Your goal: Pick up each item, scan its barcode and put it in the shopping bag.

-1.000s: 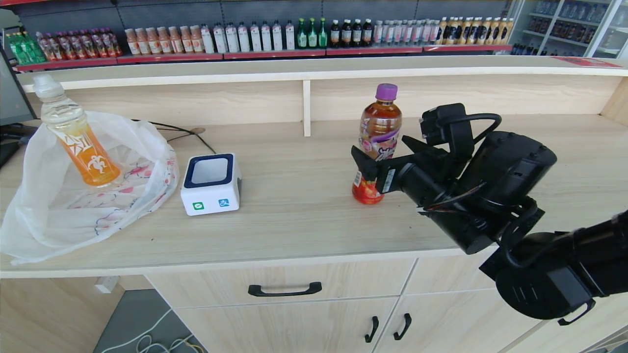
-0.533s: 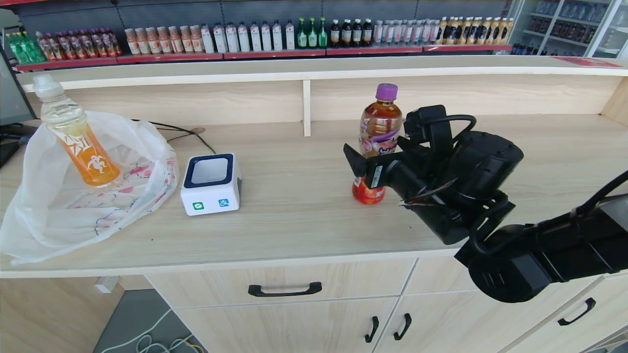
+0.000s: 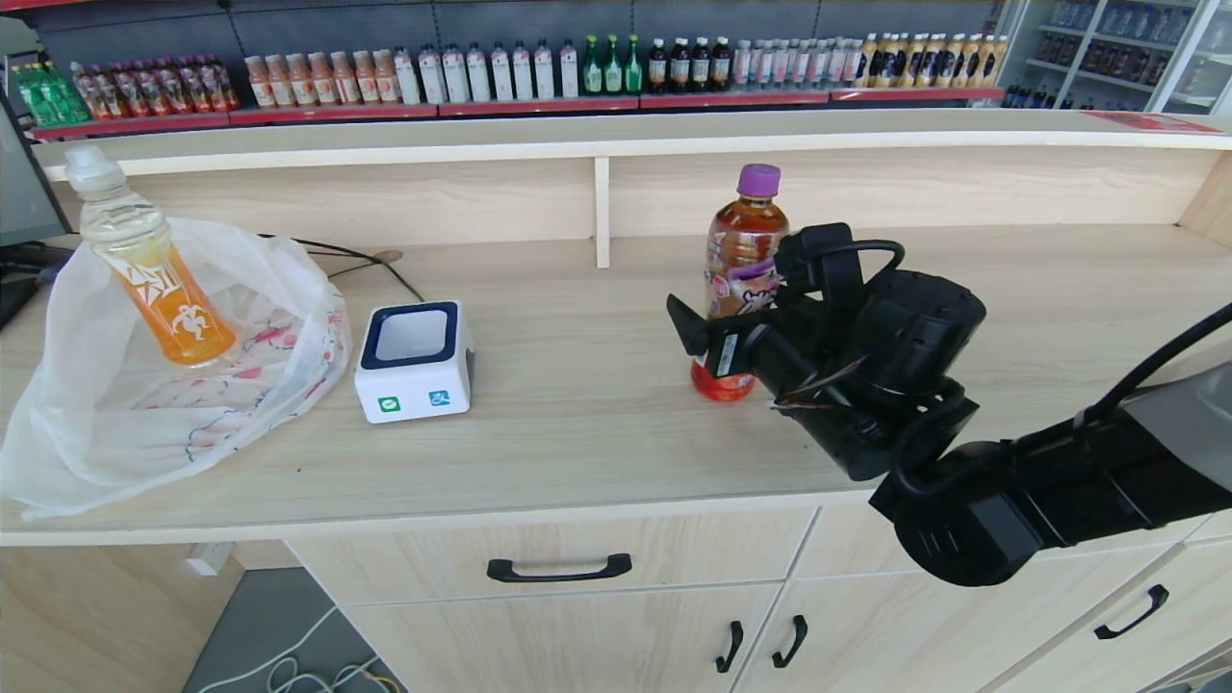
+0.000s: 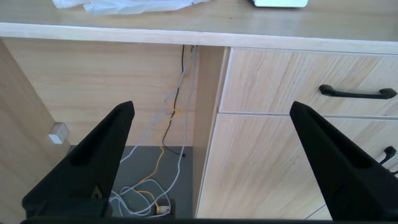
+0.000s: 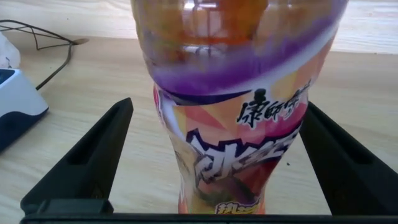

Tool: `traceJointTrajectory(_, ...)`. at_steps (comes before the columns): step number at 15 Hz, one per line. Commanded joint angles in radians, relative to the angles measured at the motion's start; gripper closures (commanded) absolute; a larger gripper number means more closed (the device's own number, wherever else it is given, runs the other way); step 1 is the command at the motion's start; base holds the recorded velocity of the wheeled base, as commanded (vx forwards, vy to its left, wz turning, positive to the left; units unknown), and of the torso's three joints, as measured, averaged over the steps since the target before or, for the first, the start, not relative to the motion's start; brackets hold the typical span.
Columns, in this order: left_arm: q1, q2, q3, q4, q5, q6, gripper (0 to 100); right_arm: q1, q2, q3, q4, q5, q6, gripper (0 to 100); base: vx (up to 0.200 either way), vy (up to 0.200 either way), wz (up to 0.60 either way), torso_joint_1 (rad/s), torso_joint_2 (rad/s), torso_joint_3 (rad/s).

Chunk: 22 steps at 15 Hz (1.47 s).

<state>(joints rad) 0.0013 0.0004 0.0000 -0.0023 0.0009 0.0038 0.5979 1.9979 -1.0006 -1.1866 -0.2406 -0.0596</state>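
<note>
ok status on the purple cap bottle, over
Right end effector open, straddling upright purple-cap bottle. Left end effector open, low by drawers. Scanner between bottle and bag.

Purple-capped amber bottle [image 3: 741, 252]; orange bottle [image 3: 171, 294]; white, navy-rimmed scanner [image 3: 414, 364].

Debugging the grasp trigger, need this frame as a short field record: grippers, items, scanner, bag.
right gripper: open, fingers either side of the purple-capped bottle, not yet closed
purple-capped bottle: upright on the counter, right of the scanner
left gripper: open, empty, low in front of the drawers
scanner: on counter, between shopping bag and purple-capped bottle
shopping bag: counter's left end, orange bottle leaning inside
stage: one item bagged, second not lifted
</note>
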Motion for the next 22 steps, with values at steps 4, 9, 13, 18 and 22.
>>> traceJointTrajectory(4, 0.0, 0.0, 0.0, -0.001, -0.001, 0.001, 0, -0.003, 0.044, -0.062, 0.002, -0.002, -0.002, 0, 0.0, 0.0, 0.0, 0.0, 0.0, 0.0)
traceJointTrajectory(9, 0.0, 0.0, 0.0, -0.001, 0.001, 0.001, 0, -0.013, 0.052, -0.064, 0.001, -0.005, -0.002, 0, 0.0, 0.0, 0.0, 0.0, 0.0, 0.0)
traceJointTrajectory(13, 0.0, 0.0, 0.0, -0.001, 0.001, -0.001, 0, -0.027, 0.048, -0.079, 0.001, -0.006, -0.002, 0, 0.0, 0.0, 0.0, 0.0, 0.0, 0.0)
traceJointTrajectory(18, 0.0, 0.0, 0.0, 0.001, 0.001, -0.001, 0, -0.033, 0.048, -0.084, 0.001, -0.006, -0.003, 100, 0.0, 0.0, 0.0, 0.0, 0.0, 0.0)
traceJointTrajectory(22, 0.0, 0.0, 0.0, -0.001, 0.001, -0.001, 0, -0.033, 0.041, -0.085, 0.001, -0.012, -0.003, 100, 0.0, 0.0, 0.0, 0.0, 0.0, 0.0)
